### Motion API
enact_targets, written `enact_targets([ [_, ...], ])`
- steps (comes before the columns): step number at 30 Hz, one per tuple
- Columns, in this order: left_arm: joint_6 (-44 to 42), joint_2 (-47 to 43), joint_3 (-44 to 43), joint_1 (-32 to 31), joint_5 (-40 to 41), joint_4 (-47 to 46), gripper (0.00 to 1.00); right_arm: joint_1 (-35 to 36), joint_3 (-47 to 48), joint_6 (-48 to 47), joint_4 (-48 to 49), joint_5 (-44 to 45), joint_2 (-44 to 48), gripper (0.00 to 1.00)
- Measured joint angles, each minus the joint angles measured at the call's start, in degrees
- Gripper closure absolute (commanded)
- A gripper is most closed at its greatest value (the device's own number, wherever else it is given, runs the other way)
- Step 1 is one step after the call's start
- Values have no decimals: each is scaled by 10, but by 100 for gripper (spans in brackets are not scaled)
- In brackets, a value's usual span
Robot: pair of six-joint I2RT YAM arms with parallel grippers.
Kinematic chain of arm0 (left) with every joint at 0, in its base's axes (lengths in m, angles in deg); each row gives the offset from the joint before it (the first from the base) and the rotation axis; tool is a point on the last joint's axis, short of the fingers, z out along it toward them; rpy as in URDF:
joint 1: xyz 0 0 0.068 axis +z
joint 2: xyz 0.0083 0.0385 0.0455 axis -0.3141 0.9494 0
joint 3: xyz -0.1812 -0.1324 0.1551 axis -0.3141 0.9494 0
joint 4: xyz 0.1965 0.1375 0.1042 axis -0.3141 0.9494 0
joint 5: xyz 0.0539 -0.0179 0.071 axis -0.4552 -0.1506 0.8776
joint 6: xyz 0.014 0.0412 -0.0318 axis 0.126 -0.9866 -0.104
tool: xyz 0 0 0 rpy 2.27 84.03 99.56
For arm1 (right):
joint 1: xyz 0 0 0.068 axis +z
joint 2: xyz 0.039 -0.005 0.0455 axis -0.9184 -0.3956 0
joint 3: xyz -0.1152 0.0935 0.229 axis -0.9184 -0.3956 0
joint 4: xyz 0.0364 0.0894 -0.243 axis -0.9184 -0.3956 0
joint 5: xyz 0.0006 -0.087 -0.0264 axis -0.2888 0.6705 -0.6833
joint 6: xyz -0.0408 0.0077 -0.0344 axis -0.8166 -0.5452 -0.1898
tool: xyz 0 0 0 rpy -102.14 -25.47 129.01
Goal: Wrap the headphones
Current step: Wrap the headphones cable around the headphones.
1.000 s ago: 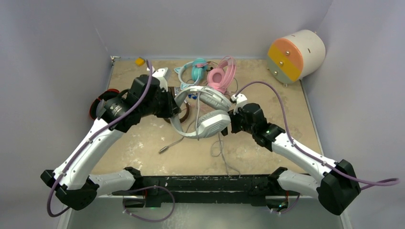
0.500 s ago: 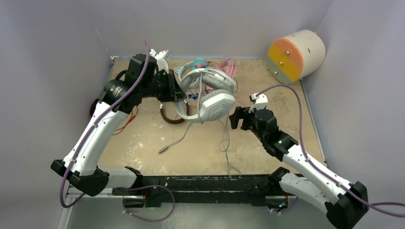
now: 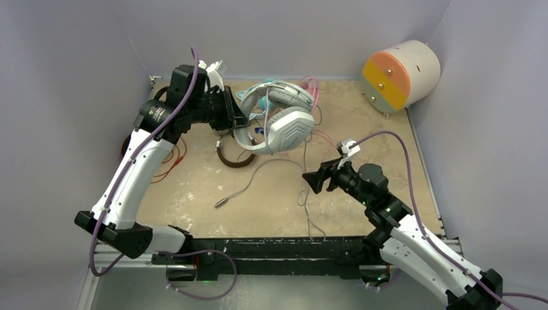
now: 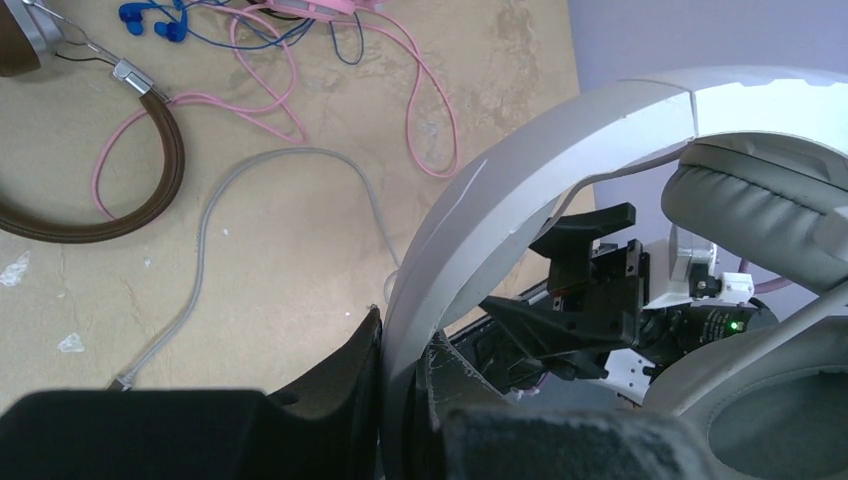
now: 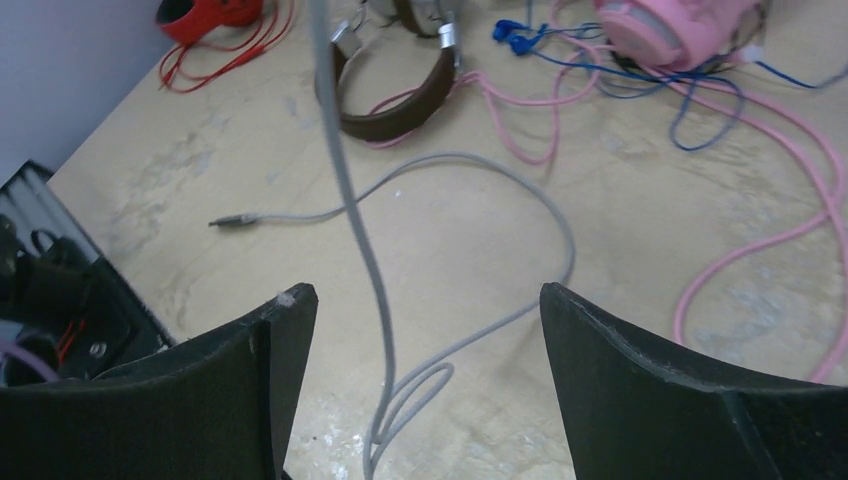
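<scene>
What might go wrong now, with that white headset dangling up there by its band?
1. The left jaws pinch only the band of the grey-white headphones, so the heavy cups may swing or slip out.
2. Their grey cable hangs between the open right jaws; closing off-centre might miss it.
3. The cable's slack lies near the pink cord and the brown headphones, so winding may snag them.

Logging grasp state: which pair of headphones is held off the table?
The grey-white pair, headband clamped in the left gripper; the pink pair and brown pair lie on the table.
</scene>
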Motion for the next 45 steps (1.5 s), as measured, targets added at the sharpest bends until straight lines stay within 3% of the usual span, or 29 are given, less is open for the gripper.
enact_targets([
  [6, 0, 0, 0, 1, -7, 0, 100, 0, 1, -22, 72, -98, -98, 26],
  [13, 7, 1, 0, 8, -34, -2, 100, 0, 1, -18, 130, -168, -210, 73],
  [20, 72, 7, 0, 16, -10, -2, 100, 50, -31, 14, 240, -243, -224, 96],
  [26, 146, 5, 9, 16, 72, 12, 100, 183, -33, 16, 271, -266, -225, 100],
  [32, 168, -15, 51, 16, 177, 48, 100, 224, -17, 31, 267, -289, -218, 100],
  [39, 132, -76, 143, 16, 322, 12, 100, 234, 91, 23, 147, -274, -207, 100],
  [45, 85, -97, 180, 15, 439, -5, 100, 235, 262, -38, -43, -214, -248, 100],
])
